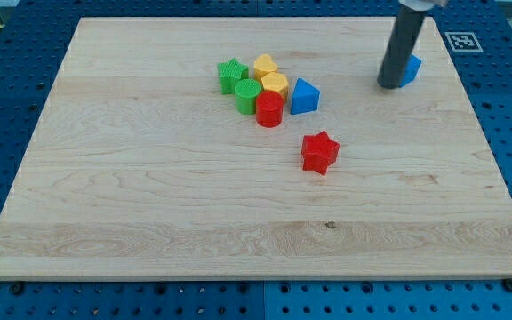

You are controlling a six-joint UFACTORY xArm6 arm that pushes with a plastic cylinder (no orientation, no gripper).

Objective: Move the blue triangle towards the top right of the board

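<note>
The blue triangle [303, 96] sits a little above the board's middle, at the right end of a cluster of blocks. My rod comes down from the view's top right, and my tip [389, 85] rests on the board well to the right of the triangle. A second blue block [411, 68] lies just behind and right of my tip, partly hidden by the rod; its shape cannot be made out.
The cluster holds a green star [231, 75], a green cylinder [247, 95], two yellow blocks [266, 66] [275, 84] and a red cylinder [269, 110]. A red star [319, 151] lies below the triangle. The wooden board [149, 204] sits on a blue pegboard.
</note>
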